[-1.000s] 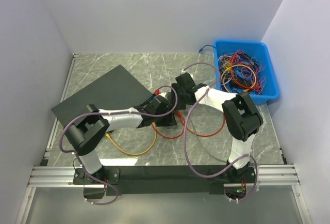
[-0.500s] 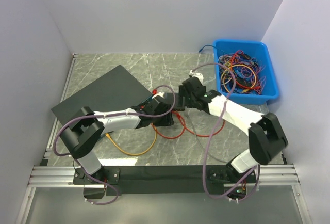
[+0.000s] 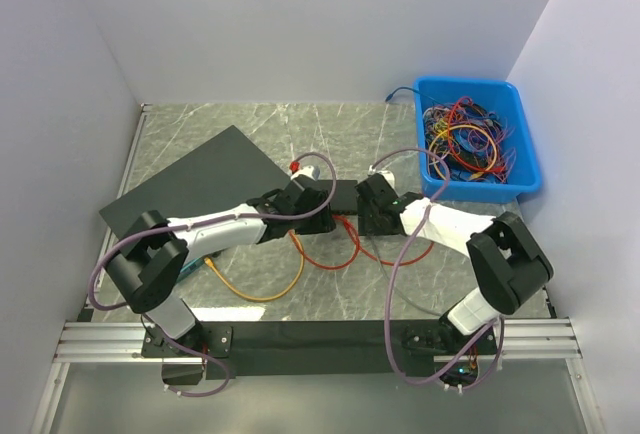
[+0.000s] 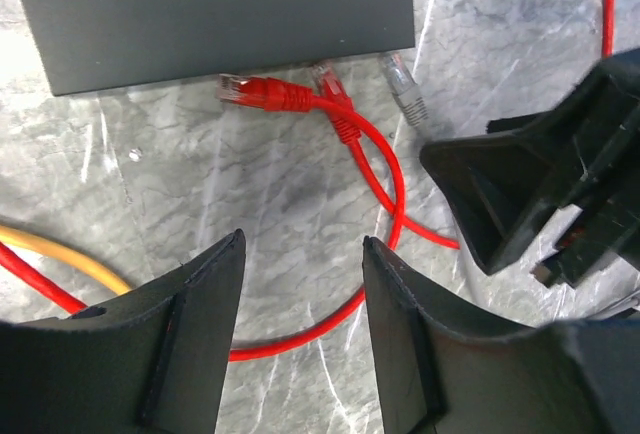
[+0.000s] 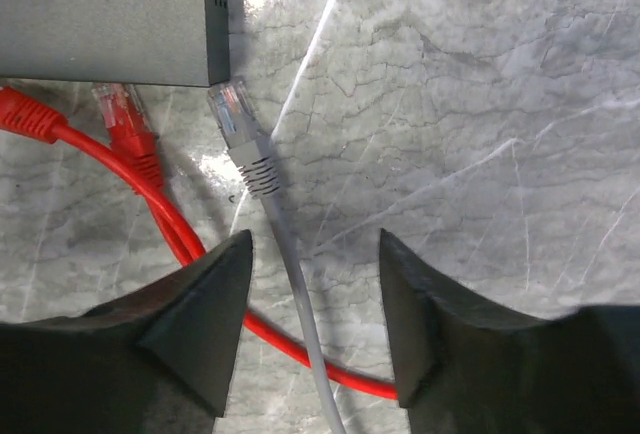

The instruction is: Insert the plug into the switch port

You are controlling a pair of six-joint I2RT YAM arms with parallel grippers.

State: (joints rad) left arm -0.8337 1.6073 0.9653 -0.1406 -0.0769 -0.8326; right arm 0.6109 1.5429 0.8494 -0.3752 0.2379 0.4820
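A grey marble table (image 3: 330, 124) under white walls, with a dark switch (image 3: 346, 194) at its middle and the two arms meeting over it.

The right gripper (image 5: 315, 244) hangs low over the marble with its jaws apart. The grey cable (image 5: 300, 324) runs along the table between its fingers, nearer the left one, but nothing is clamped. Just ahead lies the grey plug (image 5: 240, 134), clip up, its tip right beside the switch's (image 5: 100, 14) corner and not in any port.

The left gripper (image 4: 302, 244) is also parted about halfway and empty, with bare marble and a red loop beneath it. Beyond it two red plugs (image 4: 260, 92) lie against the switch's (image 4: 200, 14) near edge. Neither looks seated, though the port face itself is hidden in both wrist views.

Farther out are a black mat (image 3: 200, 179), an orange cable (image 3: 260, 289) and a blue bin (image 3: 520, 114) of spare cables.

As I judge it, the approach is done and the rest is open. The plug has not been grasped, and it must be lifted, lined up with a port and pushed home.
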